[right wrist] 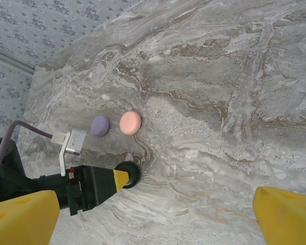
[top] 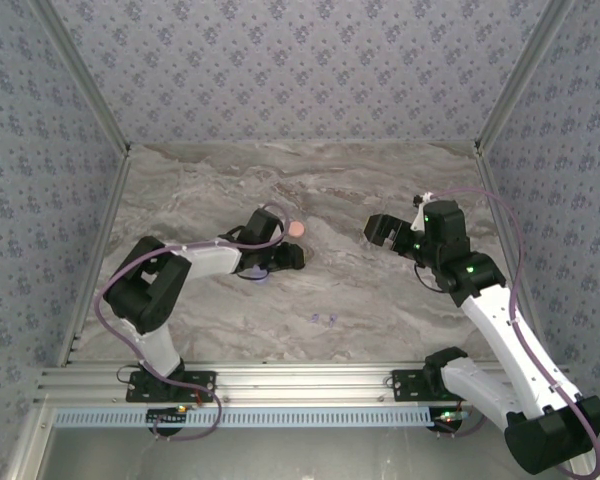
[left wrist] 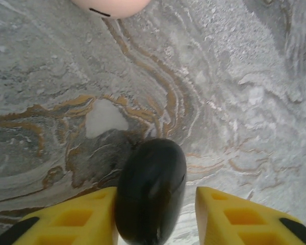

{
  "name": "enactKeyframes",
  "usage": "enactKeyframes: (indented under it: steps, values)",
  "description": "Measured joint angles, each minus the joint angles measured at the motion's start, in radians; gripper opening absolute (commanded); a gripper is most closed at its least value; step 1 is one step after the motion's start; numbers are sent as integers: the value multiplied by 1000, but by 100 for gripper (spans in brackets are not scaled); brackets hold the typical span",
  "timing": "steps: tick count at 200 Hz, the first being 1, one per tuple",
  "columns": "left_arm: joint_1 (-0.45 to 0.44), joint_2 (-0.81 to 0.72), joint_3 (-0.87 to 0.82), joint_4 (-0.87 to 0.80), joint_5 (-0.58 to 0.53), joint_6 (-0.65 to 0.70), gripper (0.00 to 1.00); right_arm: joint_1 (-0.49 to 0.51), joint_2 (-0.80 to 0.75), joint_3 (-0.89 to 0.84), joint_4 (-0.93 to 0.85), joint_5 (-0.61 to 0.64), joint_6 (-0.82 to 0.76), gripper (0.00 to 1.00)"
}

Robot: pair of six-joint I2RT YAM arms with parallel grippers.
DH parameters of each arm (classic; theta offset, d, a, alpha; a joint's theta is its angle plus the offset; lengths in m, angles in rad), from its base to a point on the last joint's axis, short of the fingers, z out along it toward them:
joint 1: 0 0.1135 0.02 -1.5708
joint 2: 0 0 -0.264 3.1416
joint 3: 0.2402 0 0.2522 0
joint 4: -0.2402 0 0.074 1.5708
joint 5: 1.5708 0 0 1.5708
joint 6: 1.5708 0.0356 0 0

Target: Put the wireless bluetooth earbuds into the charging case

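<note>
Left gripper (top: 296, 256) is down at the bench (top: 210, 180), fingers part-spread around the black case (left wrist: 152, 194). Left finger touches it, with a gap on the right side. Pink case (top: 296, 228) lies just beyond. In the right wrist view, the lilac case (right wrist: 100, 125) sits right beside the pink one. Tiny lilac specks (top: 324, 319) lie nearer the front edge, too small to identify. Right gripper (top: 372, 228) is well apart, spread wide, holding nothing.
</note>
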Motion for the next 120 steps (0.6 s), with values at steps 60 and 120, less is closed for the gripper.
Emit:
enactKeyframes:
  steps: [60, 120]
  values:
    - [54, -108, 40, -139, -44, 95, 59, 9, 3, 0, 5, -26, -60, 100]
    - [218, -409, 10, -188, -72, 154, 69, 274, 217, 121, -12, 35, -291, 100]
